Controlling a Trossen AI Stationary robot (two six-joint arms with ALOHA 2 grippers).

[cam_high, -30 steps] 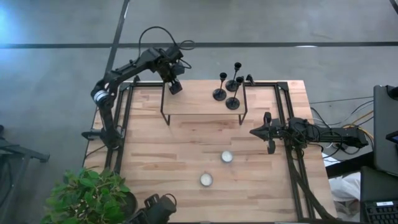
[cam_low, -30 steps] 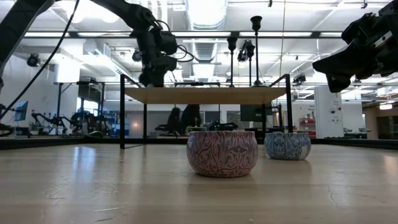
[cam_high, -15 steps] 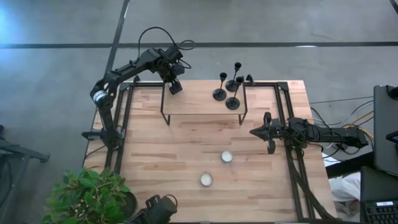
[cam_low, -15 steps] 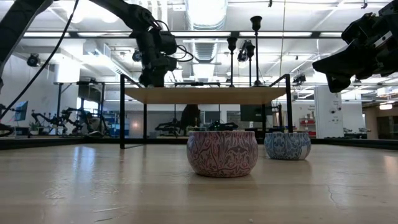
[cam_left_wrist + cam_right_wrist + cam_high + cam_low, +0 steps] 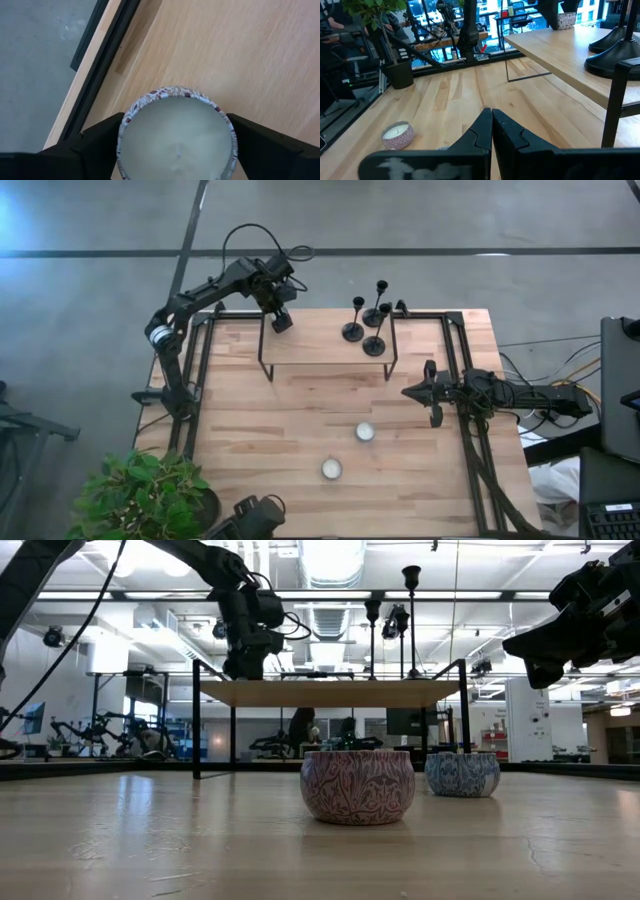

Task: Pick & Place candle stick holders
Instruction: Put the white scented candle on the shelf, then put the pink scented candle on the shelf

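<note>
Left hand astride a candle tin on the raised shelf, fingers spread.

The left hand (image 5: 281, 319) sits over the shelf's (image 5: 320, 345) outer corner, its two fingers apart with a patterned candle tin (image 5: 176, 137) between them; whether they touch the tin I cannot tell. The three candle stick holders (image 5: 368, 322) stand upright at the shelf's other end, well apart from this hand. The right hand (image 5: 428, 393) waits over the worktop (image 5: 260, 430), fingers pressed together and holding nothing.
</note>
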